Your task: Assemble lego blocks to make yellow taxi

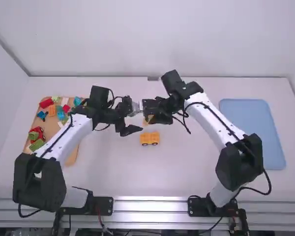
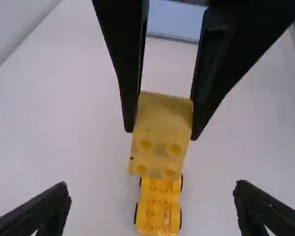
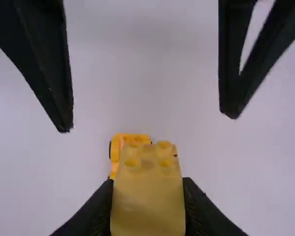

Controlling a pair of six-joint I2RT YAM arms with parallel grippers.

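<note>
The white table point(image 1: 113, 169) lies under both arms, seen here from the high view, whose clock directions I use. The right gripper point(image 2: 162, 132) is closed on the yellow block point(image 3: 147, 206), gripping its sides, studs turned toward the left gripper point(image 2: 152, 191). That one faces it from about nine o'clock, its fingers spread wide with nothing between them. The block is nearer the right arm, being in its grip; a handover to the left looks likely, and the two grippers could knock fingers as they close in.

The wheeled base point(image 1: 150, 138) sits at six o'clock from the block, on the table below it, long axis nine to three, studs up. The block probably needs its studs turned upward before it can seat there. Farther out, the board point(image 1: 54, 125) of loose blocks point(image 1: 46, 103) is at nine o'clock, the blue tray point(image 1: 253, 132) at three.
</note>
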